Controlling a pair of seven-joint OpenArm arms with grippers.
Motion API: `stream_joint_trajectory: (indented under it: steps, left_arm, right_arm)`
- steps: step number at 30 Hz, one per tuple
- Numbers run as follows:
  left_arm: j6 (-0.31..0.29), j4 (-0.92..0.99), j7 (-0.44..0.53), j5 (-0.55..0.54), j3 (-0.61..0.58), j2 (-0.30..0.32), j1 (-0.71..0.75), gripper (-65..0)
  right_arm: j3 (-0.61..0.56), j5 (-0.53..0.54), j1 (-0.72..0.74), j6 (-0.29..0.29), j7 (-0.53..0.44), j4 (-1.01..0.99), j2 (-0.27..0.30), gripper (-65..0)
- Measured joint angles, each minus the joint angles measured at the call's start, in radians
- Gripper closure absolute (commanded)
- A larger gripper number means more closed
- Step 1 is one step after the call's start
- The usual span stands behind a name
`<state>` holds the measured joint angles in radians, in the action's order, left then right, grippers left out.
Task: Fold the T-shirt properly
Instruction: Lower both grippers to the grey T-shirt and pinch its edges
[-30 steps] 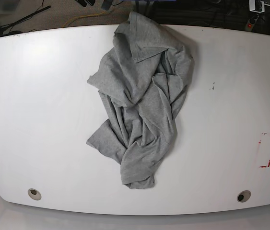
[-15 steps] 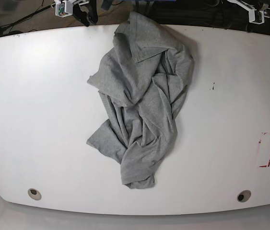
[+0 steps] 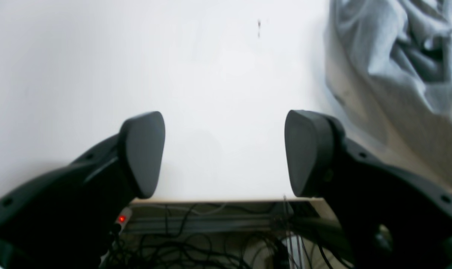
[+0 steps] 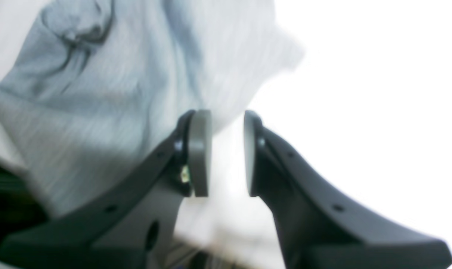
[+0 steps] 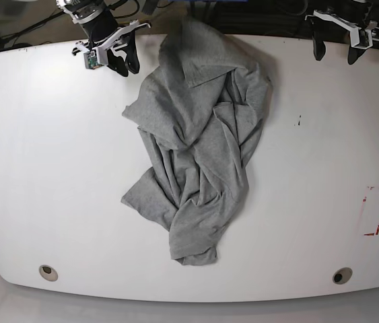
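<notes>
The left pincer (image 5: 335,47) hovers over the far edge of the desk (image 5: 54,168), on the base view's right. Its jaws are spread wide and hold nothing. The right pincer (image 5: 122,59) hovers on the opposite side of that far edge, just beside the shirt's upper fold. Its jaws stand a narrow gap apart with nothing between them. Neither pincer touches cloth.

The T-shirt (image 5: 199,141) lies crumpled in a loose heap at the centre of the desk. It runs from the far edge, where a flap overhangs, toward the near edge. Sleeves, collar and hem cannot be told apart in the bunched folds.

Task status, as judged: not started. The shirt has yet to be spread flat, and all folds remain to be made.

Containers: none visible on the desk.
</notes>
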<state>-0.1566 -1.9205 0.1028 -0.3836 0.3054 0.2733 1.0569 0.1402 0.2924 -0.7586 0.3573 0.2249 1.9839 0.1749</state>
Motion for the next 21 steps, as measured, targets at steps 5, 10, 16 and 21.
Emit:
stream_joint_trajectory:
  steps: [5,10,16,21]
  left_arm:
    - [-0.001,0.001,-0.002,0.000,-0.060,-0.002,-0.027,-46.7]
    - [0.011,0.003,-0.001,0.000,-0.137,0.003,-0.049,-46.7]
    - [0.000,0.003,-0.003,0.001,-0.270,0.005,-0.094,-47.6]
    - [0.008,0.003,-0.001,-0.003,-0.373,0.069,-0.153,-54.9]
  right_arm:
    - [0.018,0.000,0.119,-0.011,0.133,-0.002,0.003,-13.0]
    - [0.018,0.000,0.242,-0.002,0.256,-0.002,0.003,-13.6]
    - [0.018,0.000,0.363,-0.003,0.384,-0.002,0.017,-14.1]
    - [0.017,0.001,0.415,-0.002,0.389,-0.006,0.017,-27.4]
